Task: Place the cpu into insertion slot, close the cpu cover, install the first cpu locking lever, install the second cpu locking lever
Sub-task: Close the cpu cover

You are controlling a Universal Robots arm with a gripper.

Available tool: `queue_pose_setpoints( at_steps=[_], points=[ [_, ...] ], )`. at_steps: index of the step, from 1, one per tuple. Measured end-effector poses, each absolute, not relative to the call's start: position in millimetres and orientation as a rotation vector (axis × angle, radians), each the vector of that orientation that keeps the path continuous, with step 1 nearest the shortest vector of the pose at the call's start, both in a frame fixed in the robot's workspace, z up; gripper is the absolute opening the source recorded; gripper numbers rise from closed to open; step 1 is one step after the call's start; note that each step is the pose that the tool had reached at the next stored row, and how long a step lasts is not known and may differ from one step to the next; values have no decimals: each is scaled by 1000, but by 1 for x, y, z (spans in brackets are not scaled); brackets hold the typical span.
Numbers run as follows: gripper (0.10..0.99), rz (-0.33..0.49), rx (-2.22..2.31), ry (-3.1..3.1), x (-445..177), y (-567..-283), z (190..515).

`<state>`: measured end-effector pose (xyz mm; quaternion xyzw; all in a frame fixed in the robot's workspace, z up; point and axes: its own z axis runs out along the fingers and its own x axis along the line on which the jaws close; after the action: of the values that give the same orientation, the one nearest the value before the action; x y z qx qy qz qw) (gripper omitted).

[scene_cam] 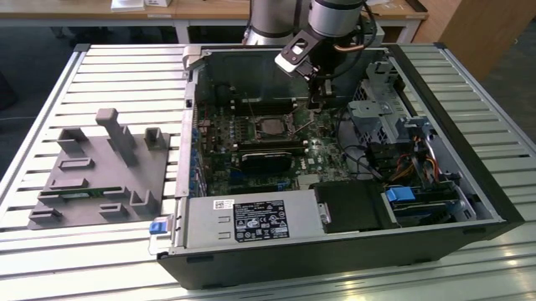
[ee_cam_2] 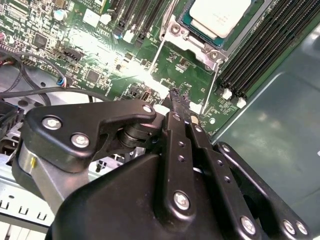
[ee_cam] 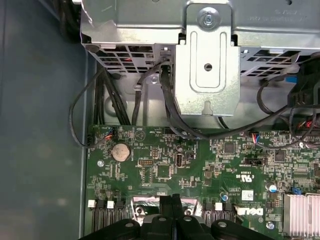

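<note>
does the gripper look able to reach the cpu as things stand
Probably yes: the gripper hangs low over the board close beside the cpu, with only a thin wire lever between them.

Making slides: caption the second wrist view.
Shut pincer over the board, near the socket where the cpu sits.

A table (scene_cam: 109, 69) of pale metal slats is seen carrying two things. An open black computer case (scene_cam: 335, 263) is laid on its side across the middle and the exterior view's right, reaching towards the near edge. A grey fixture block (scene_cam: 100, 175) with upright posts is set just beside it, at the exterior view's left.
</note>
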<state>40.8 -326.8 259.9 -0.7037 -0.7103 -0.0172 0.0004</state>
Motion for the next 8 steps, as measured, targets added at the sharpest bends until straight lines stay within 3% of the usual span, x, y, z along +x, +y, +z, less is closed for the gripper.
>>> queue_pose_setpoints(
  at_steps=[8],
  points=[
    [106,-53,-2210,-2230,47,-323,256]
  ],
)
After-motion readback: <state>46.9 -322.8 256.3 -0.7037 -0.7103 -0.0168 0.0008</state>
